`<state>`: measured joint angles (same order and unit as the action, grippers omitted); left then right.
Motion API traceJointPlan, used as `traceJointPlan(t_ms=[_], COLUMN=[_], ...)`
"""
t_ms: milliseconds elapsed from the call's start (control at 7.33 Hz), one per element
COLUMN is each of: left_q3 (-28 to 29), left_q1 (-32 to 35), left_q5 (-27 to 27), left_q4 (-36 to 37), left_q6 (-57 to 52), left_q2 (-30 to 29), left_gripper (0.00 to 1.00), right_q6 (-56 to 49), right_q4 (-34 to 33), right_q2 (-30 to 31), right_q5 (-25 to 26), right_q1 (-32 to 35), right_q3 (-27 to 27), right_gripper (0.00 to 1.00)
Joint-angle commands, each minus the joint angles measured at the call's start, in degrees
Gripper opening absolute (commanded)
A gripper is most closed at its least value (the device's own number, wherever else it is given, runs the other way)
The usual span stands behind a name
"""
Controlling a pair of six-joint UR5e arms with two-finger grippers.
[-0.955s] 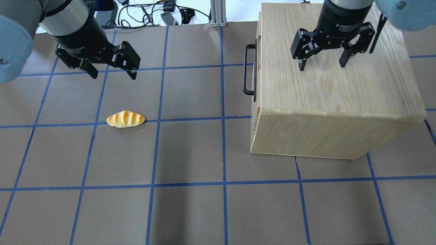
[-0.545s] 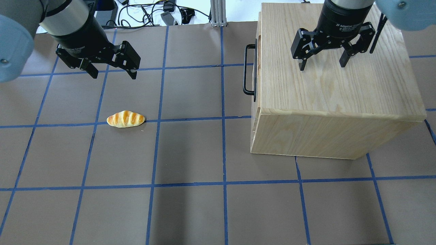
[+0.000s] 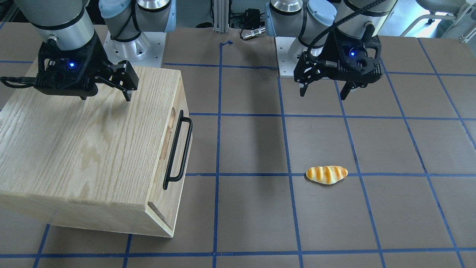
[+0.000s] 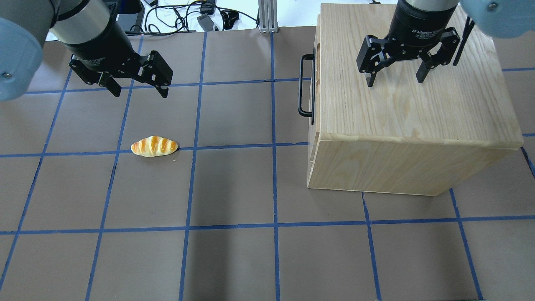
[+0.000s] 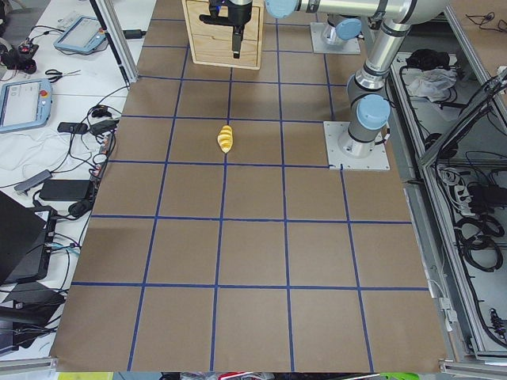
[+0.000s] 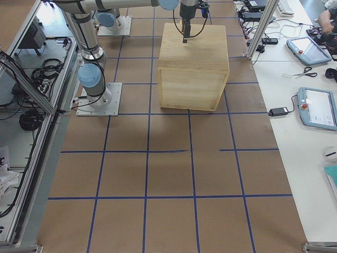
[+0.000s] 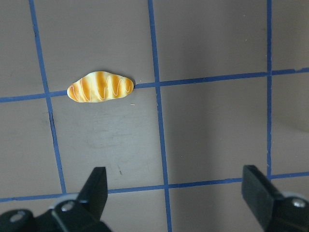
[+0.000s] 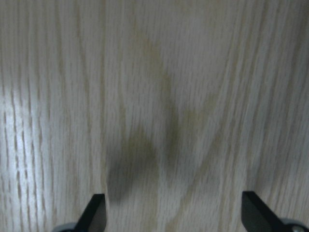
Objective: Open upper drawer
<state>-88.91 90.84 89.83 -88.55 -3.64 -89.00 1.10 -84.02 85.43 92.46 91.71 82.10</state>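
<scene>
The upper drawer (image 3: 168, 136) is the top part of the wooden cabinet's (image 4: 409, 108) side face; it looks shut, and its black bar handle (image 4: 306, 85) points toward the table's middle. The handle also shows in the front-facing view (image 3: 177, 150). My right gripper (image 4: 395, 81) is open and empty, hovering just above the cabinet's top, which fills the right wrist view (image 8: 174, 212). My left gripper (image 4: 140, 93) is open and empty above the bare mat, well left of the handle, as the top view shows.
A toy bread roll (image 4: 154, 146) lies on the brown mat in front of the left gripper and shows in the left wrist view (image 7: 100, 87). Blue tape lines grid the mat. Cables and a metal post (image 4: 267, 16) are at the far edge.
</scene>
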Motion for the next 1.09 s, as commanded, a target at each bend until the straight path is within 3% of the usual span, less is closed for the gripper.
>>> traceJointPlan(t_ms=[0, 409, 955], left_q3=[-0.56, -0.21, 0.32], left_q1=[-0.05, -0.05, 2.14], left_q5=[0.00, -0.09, -16.30], left_q4=[0.13, 0.48, 7.59], left_q6=[0.12, 0.73, 14.50], left_q2=[0.23, -1.17, -7.22], left_gripper=[1.00, 1.00, 1.00], right_q6=[0.05, 0.05, 0.05], right_q4=[0.00, 0.00, 0.00], right_q2=[0.00, 0.00, 0.00], right_q5=[0.00, 0.00, 0.00], right_q1=[-0.04, 0.05, 0.05], right_q3=[-0.01, -0.01, -0.01], right_gripper=[1.00, 1.00, 1.00])
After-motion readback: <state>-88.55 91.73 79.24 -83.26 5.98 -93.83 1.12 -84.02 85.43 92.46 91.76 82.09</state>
